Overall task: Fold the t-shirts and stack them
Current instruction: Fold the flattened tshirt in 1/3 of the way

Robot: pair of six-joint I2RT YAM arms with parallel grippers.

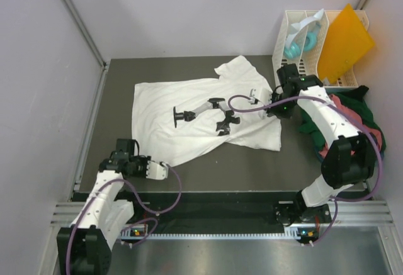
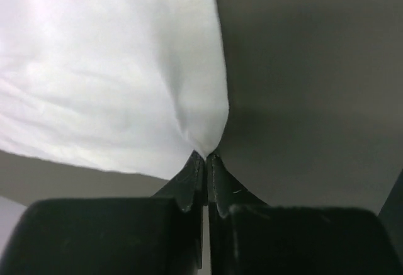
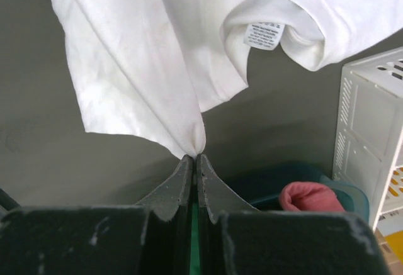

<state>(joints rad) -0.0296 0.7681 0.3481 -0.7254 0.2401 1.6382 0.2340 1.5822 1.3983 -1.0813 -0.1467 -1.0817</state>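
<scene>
**Fig.** White shirt (image 1: 157,124) lay spread at tabletop (image 1: 116,99) centre. L gripper (image 2: 206,157) was pinched closed on its 7 o'clock corner and R gripper (image 3: 195,157) on its 3 o'clock edge, prob. paired holds for folding. Red/green shirts (image 1: 362,102) waited at 3 o'clock.

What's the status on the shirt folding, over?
Left claw shut on white t-shirt, near corner. Right claw shut on its right edge. Shirt spread out, not yet folded. Salmon and green t-shirts heaped under right arm.
</scene>
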